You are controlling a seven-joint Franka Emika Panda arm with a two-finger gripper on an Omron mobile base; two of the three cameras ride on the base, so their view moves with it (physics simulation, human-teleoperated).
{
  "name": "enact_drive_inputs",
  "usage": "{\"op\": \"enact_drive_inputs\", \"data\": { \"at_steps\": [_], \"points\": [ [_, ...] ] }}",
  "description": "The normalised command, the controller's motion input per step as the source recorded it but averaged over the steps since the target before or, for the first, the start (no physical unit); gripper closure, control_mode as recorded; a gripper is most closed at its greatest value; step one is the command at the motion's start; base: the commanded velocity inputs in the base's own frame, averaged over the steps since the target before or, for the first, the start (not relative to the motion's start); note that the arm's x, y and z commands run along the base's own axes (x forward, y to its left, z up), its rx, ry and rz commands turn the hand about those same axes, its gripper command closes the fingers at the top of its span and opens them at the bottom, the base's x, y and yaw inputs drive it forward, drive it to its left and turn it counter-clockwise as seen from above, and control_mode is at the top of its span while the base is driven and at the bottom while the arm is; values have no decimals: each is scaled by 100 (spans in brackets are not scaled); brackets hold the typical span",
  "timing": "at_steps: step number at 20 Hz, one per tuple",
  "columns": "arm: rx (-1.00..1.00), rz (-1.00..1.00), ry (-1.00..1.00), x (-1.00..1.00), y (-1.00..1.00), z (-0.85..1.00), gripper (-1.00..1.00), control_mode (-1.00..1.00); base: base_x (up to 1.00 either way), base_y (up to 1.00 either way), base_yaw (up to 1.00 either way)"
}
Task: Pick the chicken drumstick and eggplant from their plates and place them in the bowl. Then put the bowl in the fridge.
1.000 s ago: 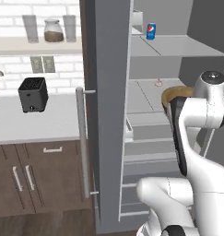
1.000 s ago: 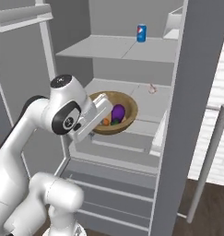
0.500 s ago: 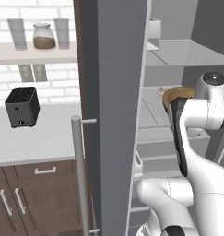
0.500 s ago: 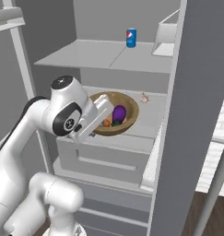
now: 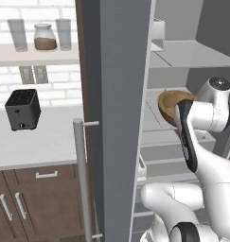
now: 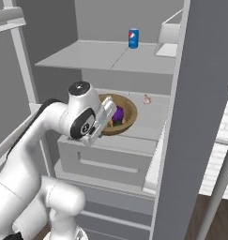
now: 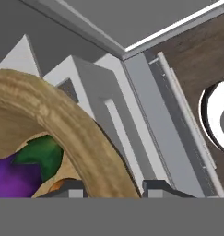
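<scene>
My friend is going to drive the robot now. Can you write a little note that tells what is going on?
Gripper: jaws shut on the rim of the wide light-brown wooden bowl, held over a pale shelf inside the open grey fridge.
In the bowl: the glossy purple eggplant, with an orange-brown bit beside it in the hand view, likely the drumstick.
Done: food is in the bowl, bowl carried into the fridge.
Left: set the bowl on the shelf, let go, pull the arm out.

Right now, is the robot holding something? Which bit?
Yes: the gripper holds the wooden bowl by its rim, one fingertip on each side, inside the fridge.
</scene>
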Motion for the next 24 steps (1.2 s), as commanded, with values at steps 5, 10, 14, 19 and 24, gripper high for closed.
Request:
{"op": "enact_drive_inputs", "data": {
  "at_steps": [5, 10, 14, 19, 24],
  "points": [
    [0, 27, 0, 100, -8, -49, 100, -100, 0, 0, 0],
    [0, 13, 0, 95, 0, -49, 100, -100, 0, 0, 0],
    [0, 2, 4, 77, 0, -18, 100, -100, 0, 0, 0],
    [0, 2, -1, 67, 0, -31, 100, -100, 0, 0, 0],
    [0, 2, 0, 64, 0, -36, 100, -100, 0, 0, 0]
  ]
}}
